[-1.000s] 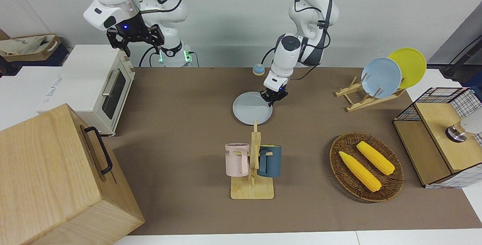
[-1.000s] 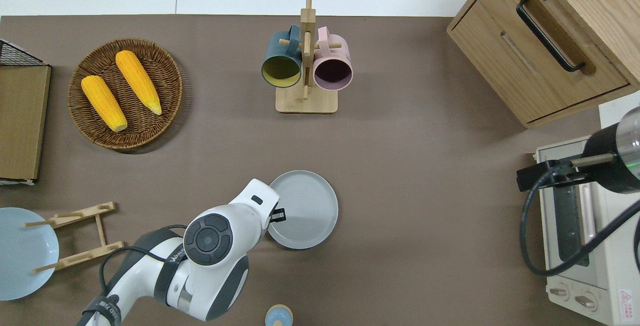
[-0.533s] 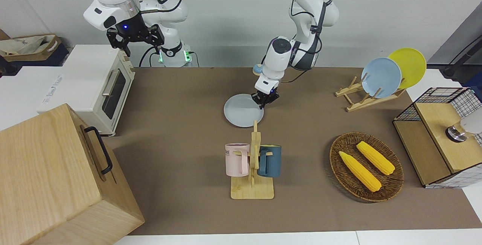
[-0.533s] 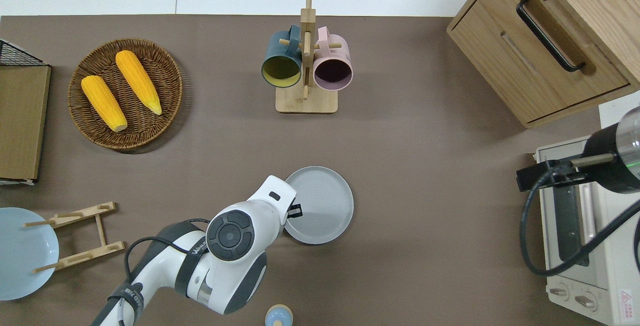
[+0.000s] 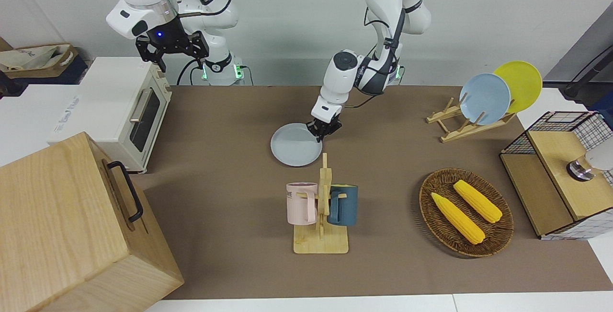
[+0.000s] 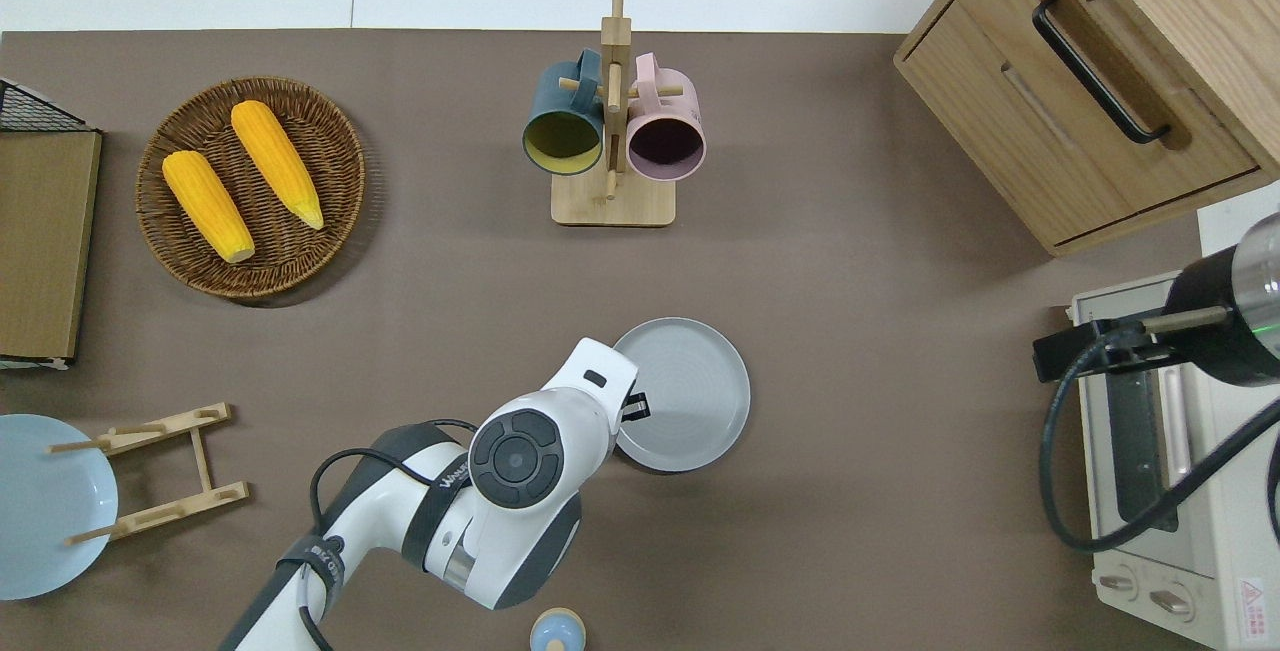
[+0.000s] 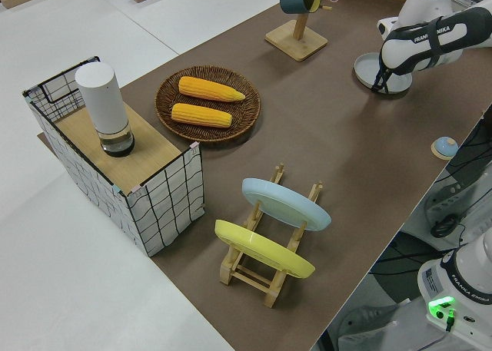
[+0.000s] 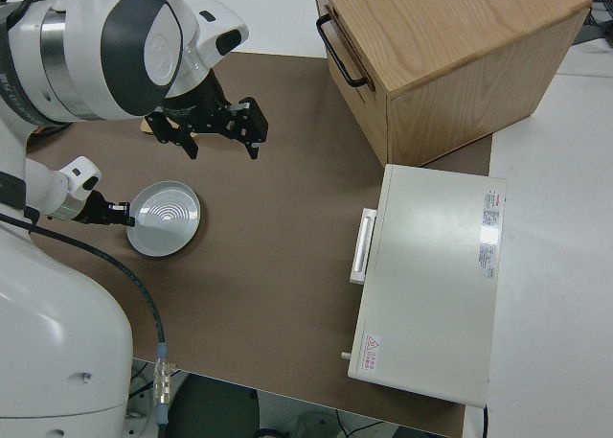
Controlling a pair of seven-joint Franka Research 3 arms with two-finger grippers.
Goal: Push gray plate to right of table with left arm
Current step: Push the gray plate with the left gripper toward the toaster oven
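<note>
The gray plate [image 5: 293,149] [image 6: 692,393] [image 8: 165,218] lies flat near the middle of the brown table [image 5: 225,120], nearer to the robots than the mug rack. My left gripper [image 5: 323,132] [image 6: 636,407] [image 8: 117,212] is down at table height with its fingers shut. It touches the plate's rim on the side toward the left arm's end of the table. The plate is not lifted. My right arm is parked, its gripper [image 5: 183,62] [image 8: 224,150] open and holding nothing.
A wooden mug rack [image 5: 322,206] [image 6: 612,131] holds a pink and a teal mug. A white toaster oven [image 5: 129,110] and a wooden cabinet [image 5: 72,225] stand at the right arm's end. A corn basket [image 5: 465,212] and a plate rack [image 5: 471,120] stand toward the left arm's end.
The left gripper has moved steadily toward the right arm's end of the table, and the gray plate has slid along with it, drifting slightly farther from the robots. The right arm has stayed still.
</note>
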